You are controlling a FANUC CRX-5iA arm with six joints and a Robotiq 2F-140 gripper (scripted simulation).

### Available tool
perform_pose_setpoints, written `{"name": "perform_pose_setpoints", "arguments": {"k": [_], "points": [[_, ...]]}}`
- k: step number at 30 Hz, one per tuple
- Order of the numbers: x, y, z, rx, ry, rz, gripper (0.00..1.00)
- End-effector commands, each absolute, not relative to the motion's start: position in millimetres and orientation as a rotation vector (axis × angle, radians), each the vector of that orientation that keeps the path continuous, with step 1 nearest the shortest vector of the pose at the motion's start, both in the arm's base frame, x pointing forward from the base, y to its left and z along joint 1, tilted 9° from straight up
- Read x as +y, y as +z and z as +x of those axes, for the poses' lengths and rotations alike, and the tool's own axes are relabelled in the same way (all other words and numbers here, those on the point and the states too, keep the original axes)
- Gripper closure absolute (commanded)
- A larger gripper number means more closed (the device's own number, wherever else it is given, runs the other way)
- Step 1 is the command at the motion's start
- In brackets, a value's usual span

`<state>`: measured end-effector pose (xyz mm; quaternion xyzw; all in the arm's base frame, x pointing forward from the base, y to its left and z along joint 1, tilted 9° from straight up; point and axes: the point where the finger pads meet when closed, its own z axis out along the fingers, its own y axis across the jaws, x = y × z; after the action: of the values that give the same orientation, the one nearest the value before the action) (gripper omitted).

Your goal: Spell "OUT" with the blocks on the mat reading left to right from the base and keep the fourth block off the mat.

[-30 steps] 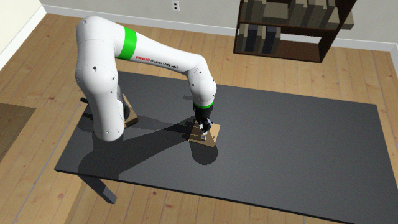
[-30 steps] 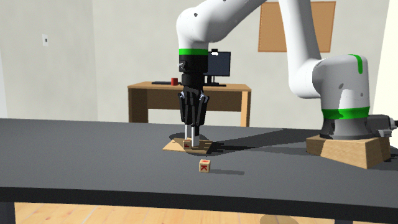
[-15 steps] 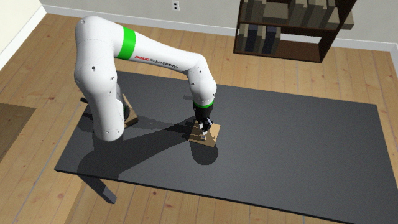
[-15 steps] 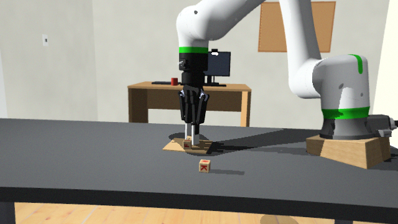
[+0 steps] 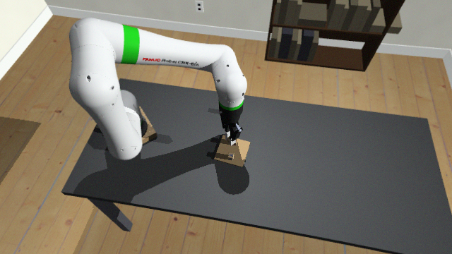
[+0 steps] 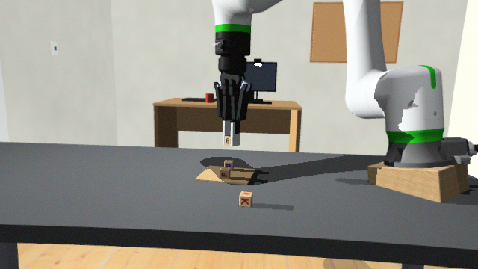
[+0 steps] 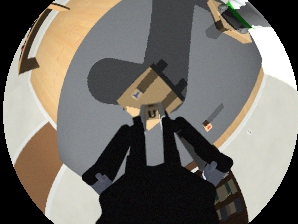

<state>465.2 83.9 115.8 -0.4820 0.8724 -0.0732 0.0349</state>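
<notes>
A dark grey rectangular table top point(image 5: 318, 169) is seen with wide bare stretches to the right of and in front of a small tan square mat point(image 5: 244, 149), which lies flat well away from every table edge. On the mat two small wooden letter blocks are found standing apart from each other: one with a red letter on its side point(image 6: 225, 173) and one with a blue mark on top point(image 6: 228, 164); their top letters cannot be read. A third wooden block marked with a red K point(image 6: 246, 199) is set on the bare table, off the mat and apart from it, nearer the exterior camera. The black two-finger gripper point(image 6: 231, 140) is hung above the mat, clear of it, its fingers drawn close and pinched on a fourth small wooden block point(image 6: 228, 141), which is carried in the air
</notes>
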Motion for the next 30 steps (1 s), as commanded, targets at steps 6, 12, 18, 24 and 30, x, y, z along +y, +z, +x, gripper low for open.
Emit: {"name": "perform_pose_setpoints", "arguments": {"k": [6, 12, 18, 24, 30], "points": [[85.7, 133.6, 462.7, 2.682, -0.225, -1.482, 0.87], [85.7, 133.6, 462.7, 2.682, -0.225, -1.482, 0.87], [85.8, 133.7, 462.9, 2.642, -0.228, -1.559, 0.87], [86.0, 133.8, 463.7, 2.495, -0.238, -1.809, 0.87], [86.1, 133.9, 464.3, 2.358, -0.244, -2.002, 0.87]]}}
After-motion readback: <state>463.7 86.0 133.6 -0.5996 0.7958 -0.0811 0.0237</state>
